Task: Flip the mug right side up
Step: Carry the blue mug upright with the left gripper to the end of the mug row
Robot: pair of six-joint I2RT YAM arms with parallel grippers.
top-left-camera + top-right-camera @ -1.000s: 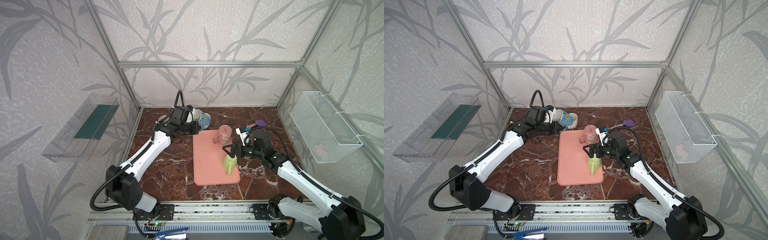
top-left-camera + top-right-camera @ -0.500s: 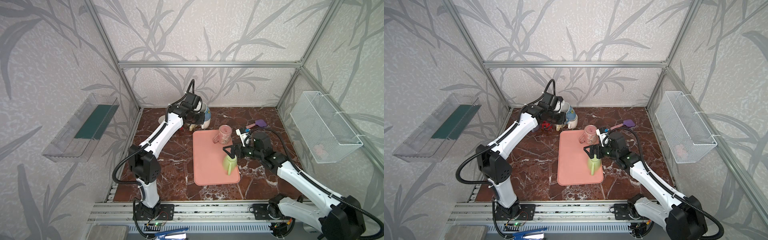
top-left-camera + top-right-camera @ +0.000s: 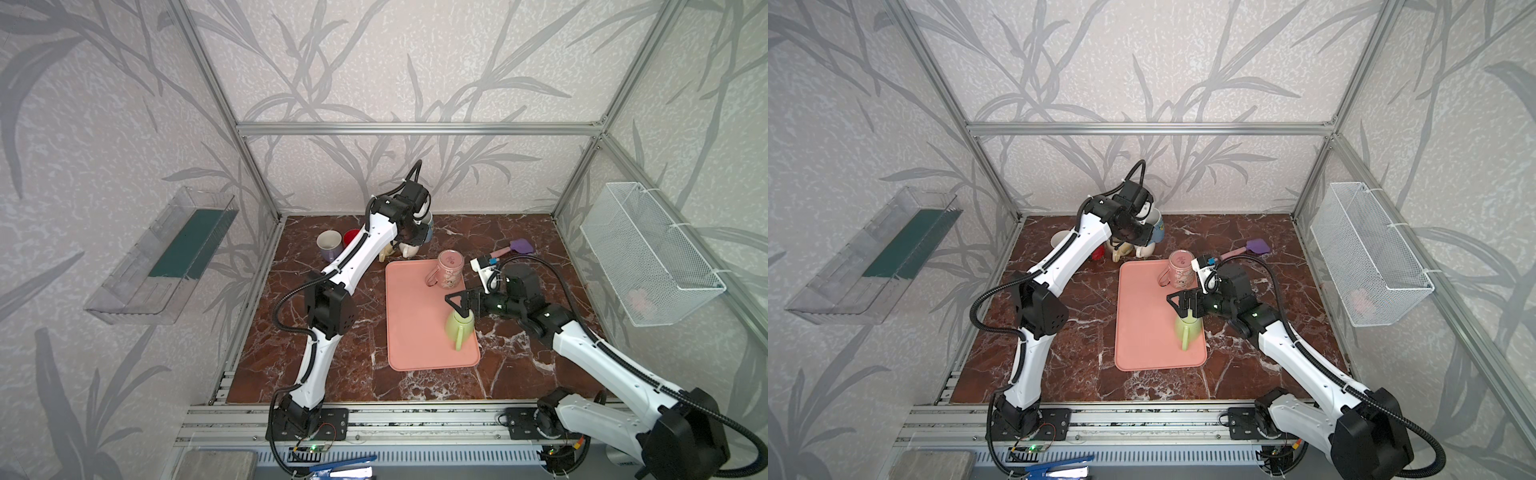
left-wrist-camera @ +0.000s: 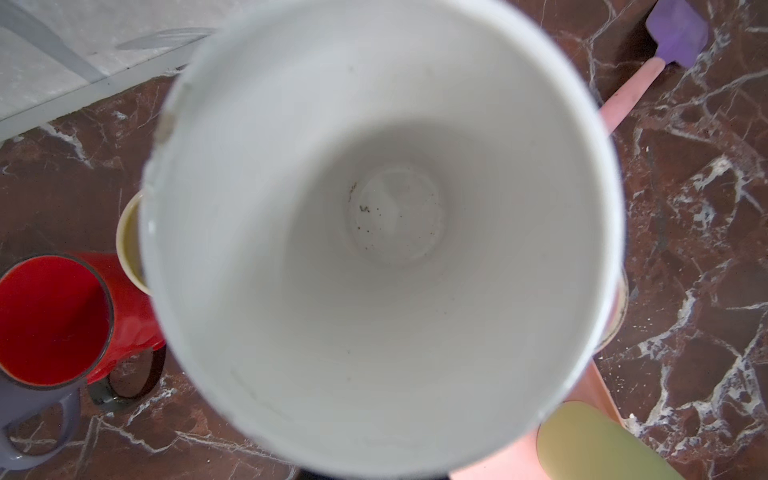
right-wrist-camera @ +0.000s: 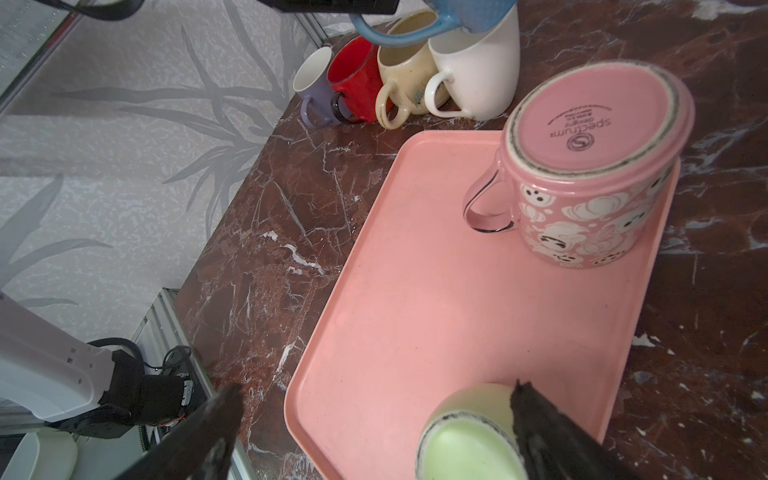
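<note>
Left arm swung back since a second ago, carrying the blue mug [image 3: 1157, 232] to the counter's [image 3: 519, 232] rear. My left tool [image 3: 1144, 237] is pinched shut on it, mouth up, hanging over the white mug [image 5: 478, 75]. My right tool [image 3: 464, 305] hasn't moved: spread wide, empty, upturned green mug [image 3: 459, 328] between its fingers on the pink tray [image 3: 415, 332]. Pink mug [image 3: 449, 270] also inverted.

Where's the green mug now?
In both top views the green mug sits upside down on the pink tray's near-right corner, under the open right tool, pink mug behind it.
</note>
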